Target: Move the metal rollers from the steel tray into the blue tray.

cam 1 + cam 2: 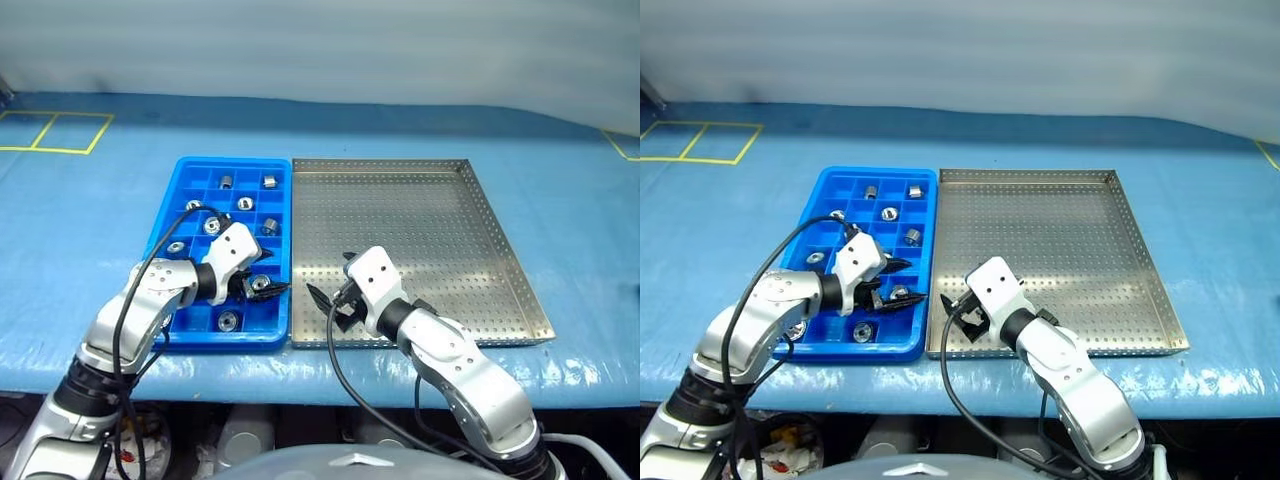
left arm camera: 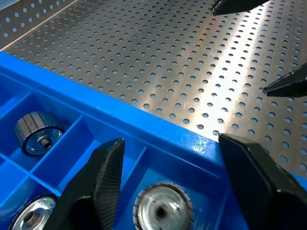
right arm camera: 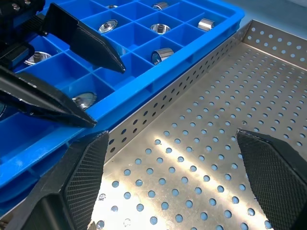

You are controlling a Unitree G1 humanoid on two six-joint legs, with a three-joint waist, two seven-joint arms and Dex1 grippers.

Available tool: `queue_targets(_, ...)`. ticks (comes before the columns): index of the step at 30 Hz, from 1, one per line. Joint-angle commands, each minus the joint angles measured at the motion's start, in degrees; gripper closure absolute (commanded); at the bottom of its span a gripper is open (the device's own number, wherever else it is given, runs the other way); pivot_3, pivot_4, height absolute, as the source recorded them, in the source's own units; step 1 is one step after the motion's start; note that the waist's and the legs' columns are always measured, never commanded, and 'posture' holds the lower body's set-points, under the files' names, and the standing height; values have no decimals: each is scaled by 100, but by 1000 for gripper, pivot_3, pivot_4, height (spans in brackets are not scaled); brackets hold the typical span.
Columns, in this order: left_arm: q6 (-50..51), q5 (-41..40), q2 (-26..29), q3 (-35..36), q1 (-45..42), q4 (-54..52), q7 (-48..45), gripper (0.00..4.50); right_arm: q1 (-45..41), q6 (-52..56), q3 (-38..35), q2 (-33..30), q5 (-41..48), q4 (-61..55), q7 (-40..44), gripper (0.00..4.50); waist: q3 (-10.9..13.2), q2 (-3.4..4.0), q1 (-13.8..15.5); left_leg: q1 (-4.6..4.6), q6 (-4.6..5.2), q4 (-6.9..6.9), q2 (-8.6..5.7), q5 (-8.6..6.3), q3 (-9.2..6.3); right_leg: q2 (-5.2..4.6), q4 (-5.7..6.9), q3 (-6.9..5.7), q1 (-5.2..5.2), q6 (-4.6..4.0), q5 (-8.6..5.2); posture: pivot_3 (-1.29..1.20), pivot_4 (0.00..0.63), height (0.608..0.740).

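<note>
A: Start with the big picture. What's on the desk [image 1: 90,250]?

B: Two trays side by side and touching. The steel tray [image 1: 420,240] sits on the right, and the narrower blue tray [image 1: 190,170] is on the left. I can't spot a single roller on the steel tray's perforated floor. It looks bare.

A: So where are the metal rollers [image 1: 246,203]?

B: All in the blue tray, one to a compartment, spread from the far row to the near row. Most stand on end with the dark centre hole facing up. One lies tipped on its side in the left wrist view.

A: And the arms?

B: The left end effector [image 1: 262,288] hangs over the near right corner of the blue tray, fingers spread and holding nothing. A roller [image 2: 162,210] sits in the compartment directly beneath it, between the two fingertips and free of them. The right end effector [image 1: 322,300] is over the near left corner of the steel tray, just across the shared rim, also spread wide and empty.

A: Which way does the next move point?

B: My reading is that it points nowhere inside the steel tray. Every roller lies to the left of the right end effector, already across the rim. The roller under the left one looks delivered, so the job seems finished or nearly so, and both arms could simply pull back towards the near edge.
</note>
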Motion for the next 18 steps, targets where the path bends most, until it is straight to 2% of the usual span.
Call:
queue_targets(1, 30, -133, 80, 187, 91, -230, 22, 25, -3, -43, -56, 14, -17, -238, -28, 0, 0, 0, -13, 0, 0, -1, 0, 0, 0, 0, 0, 0, 0, 0, 0, 88, 150, 740)
queue_targets(8, -43, -523, -148, 690, -2, -422, 299, 25, -47, -50, -121, -28, 8, -227, 21, 0, 1, 0, -6, -1, 0, 1, 2, 0, -1, 0, 0, -2, 0, 0, 0, 101, 150, 740)
queue_targets(18, -111, -580, -93, 727, -8, -469, 410, 25, 10, 1, -304, -183, 31, -337, 54, 0, 1, 0, 8, -1, 0, 1, 0, 0, -1, 1, 0, -1, 0, 0, 0, 93, 150, 740)
